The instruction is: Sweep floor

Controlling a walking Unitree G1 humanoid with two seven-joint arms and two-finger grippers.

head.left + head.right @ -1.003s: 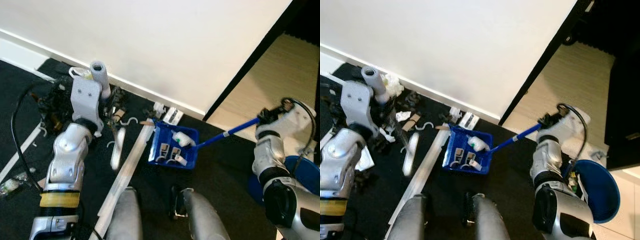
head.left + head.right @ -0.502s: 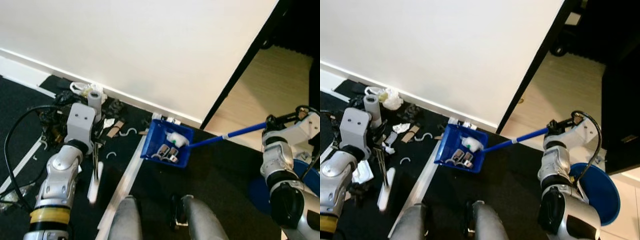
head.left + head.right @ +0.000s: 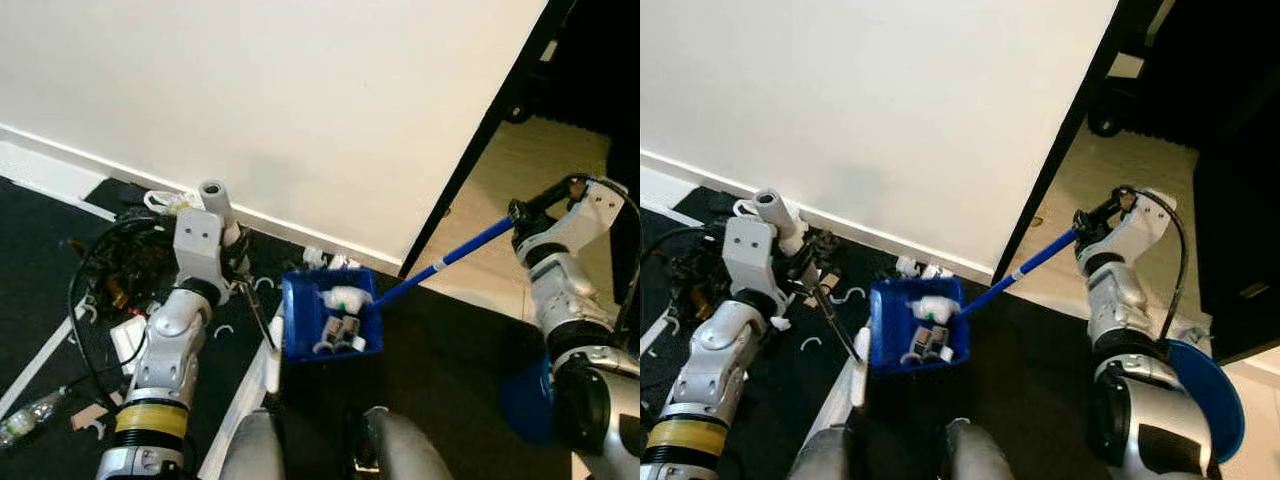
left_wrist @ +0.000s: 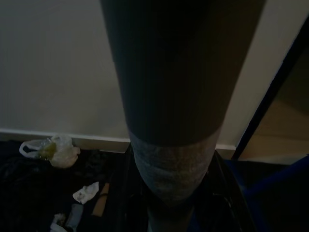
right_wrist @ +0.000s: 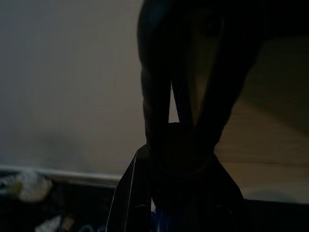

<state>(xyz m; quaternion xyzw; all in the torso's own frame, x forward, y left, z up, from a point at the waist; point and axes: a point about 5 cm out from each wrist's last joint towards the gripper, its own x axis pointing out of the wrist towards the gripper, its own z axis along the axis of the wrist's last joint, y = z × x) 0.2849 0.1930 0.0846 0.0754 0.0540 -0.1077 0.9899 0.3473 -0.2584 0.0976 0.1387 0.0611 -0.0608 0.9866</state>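
A blue dustpan [image 3: 330, 322] sits on the black floor with white scraps [image 3: 345, 298] inside. Its long blue handle [image 3: 450, 260] slants up to my right gripper [image 3: 520, 214], which is shut on the handle's end over the wooden floor. My left gripper [image 3: 238, 284] is shut on a thick light-grey broom stick [image 3: 836, 322]. The stick slants down to a white brush head [image 3: 272, 366] touching the dustpan's left edge. In the left wrist view the thick broom stick [image 4: 178, 111] runs down the middle.
White hook-shaped scraps [image 3: 222, 331] and a crumpled plastic bag [image 4: 48, 149] lie by the white baseboard. A tangle of black cables [image 3: 125, 270] is at the left. A long white strip [image 3: 232, 430] crosses the floor. A blue bin [image 3: 1205, 400] stands at the right.
The left arm has swung the brush head rightward up against the dustpan. The right gripper has risen, so the handle slants more steeply. The camera has also shifted.
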